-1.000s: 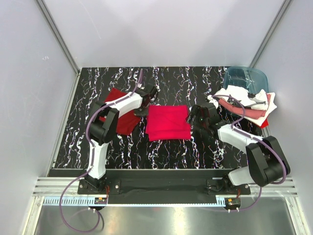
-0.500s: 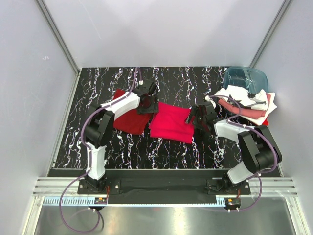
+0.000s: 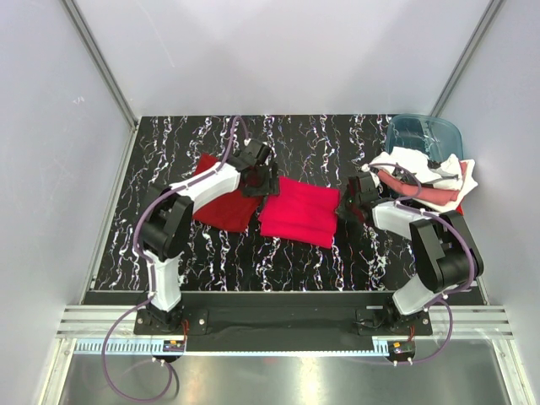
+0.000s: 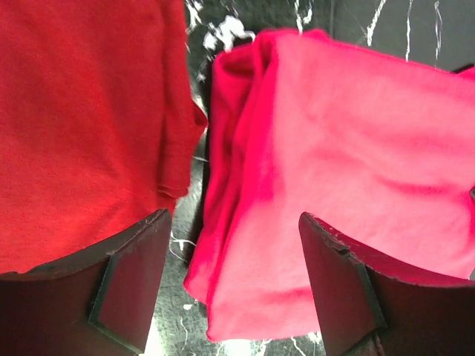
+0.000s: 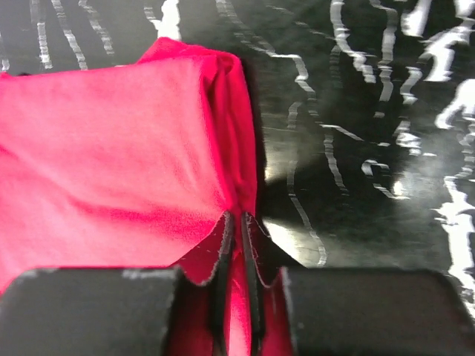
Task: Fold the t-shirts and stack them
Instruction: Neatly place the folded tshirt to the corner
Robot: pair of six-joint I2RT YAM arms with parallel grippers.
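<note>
Folded crimson shirt [image 3: 295,213] sits mid-frame on the surface [image 3: 211,253]. The right gripper [image 5: 237,226] pinches its right edge; the left gripper [image 4: 231,222] hangs open over the left. Soft, floppy, light: I'd grip all layers at both edges.

ROBOTICS LAB TEST CELL: Pale grey panel walls [image 3: 278,51], framed by slanting aluminium struts [image 3: 99,63], are closing in a black, white-veined marble-look worktop [image 3: 211,253] on three sides. A left robot arm [image 3: 211,179] and a right robot arm [image 3: 403,233], both white and black, are standing bolted to a grooved aluminium rail [image 3: 287,329] along the worktop's near edge, with purple cables [image 3: 105,354] looping from their bases.
</note>
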